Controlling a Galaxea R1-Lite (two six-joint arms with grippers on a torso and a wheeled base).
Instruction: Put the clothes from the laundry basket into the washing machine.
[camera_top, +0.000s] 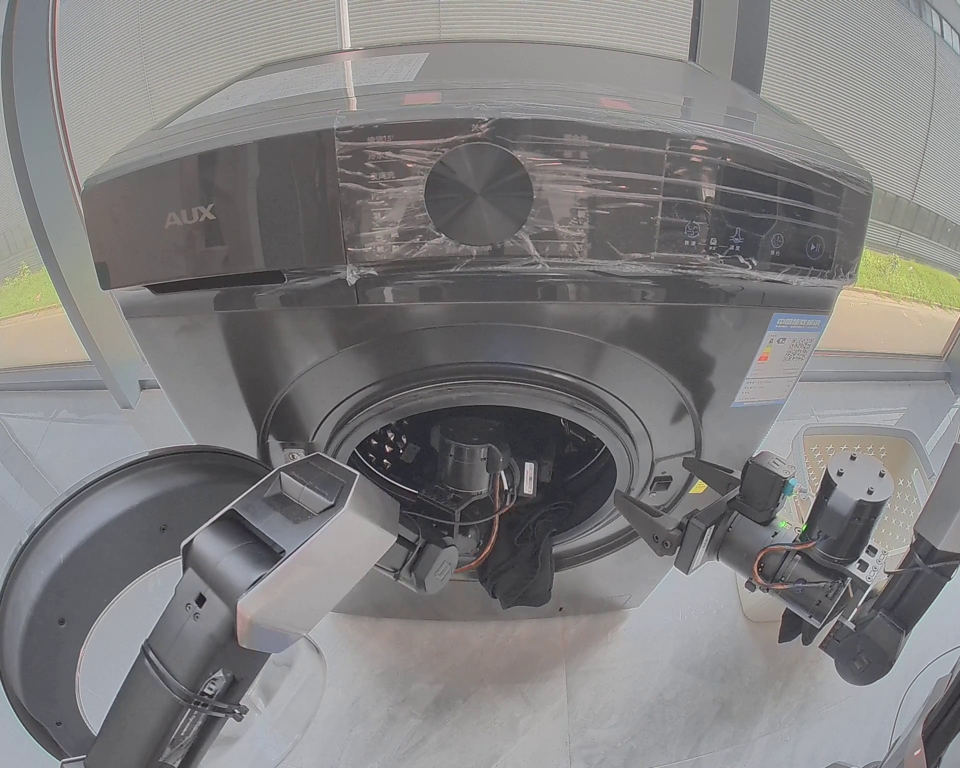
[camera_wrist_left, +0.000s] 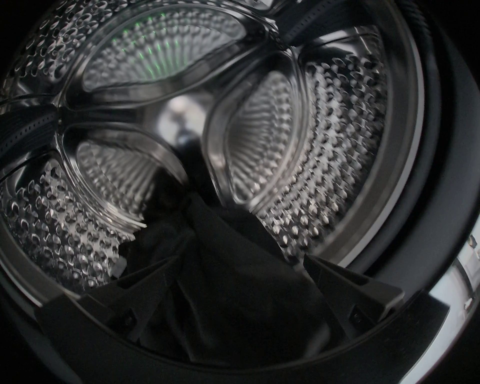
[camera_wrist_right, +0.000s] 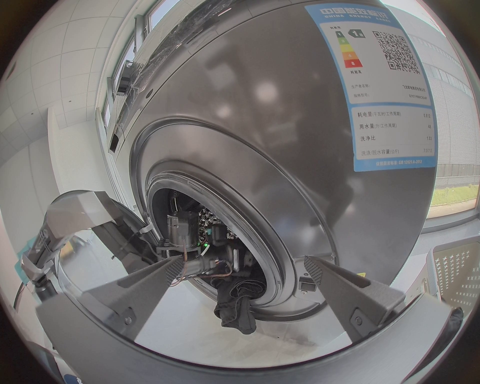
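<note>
While I'm standing here by the washer (camera_top: 480, 330), its door (camera_top: 90, 560) is swung wide open, down around 8 o'clock of the round opening. The left gripper (camera_wrist_left: 240, 260) is poked right inside the drum (camera_wrist_left: 340, 150), with its fingers (camera_wrist_left: 350, 295) spread apart and not pinching anything. A dark cloth (camera_wrist_left: 235, 300) lies low in the drum, in the gap between those fingers, and bunches up past the tips toward the back wall. Can't tell if it actually touches either finger, it's all pretty dark in there. From out front, the cloth also droops over the lip of the opening at about 6 o'clock and hangs down the front panel, just beside the left wrist.

The right gripper (camera_top: 652, 480) is outside the washer at roughly 4 o'clock of the opening. Its fingers are apart too, with nothing between them, and the tips point toward the opening. The hanging cloth is off at its 8 o'clock, near but not touching. A white basket (camera_top: 860, 445) stands on the floor past that arm, at 3 o'clock of the washer.
</note>
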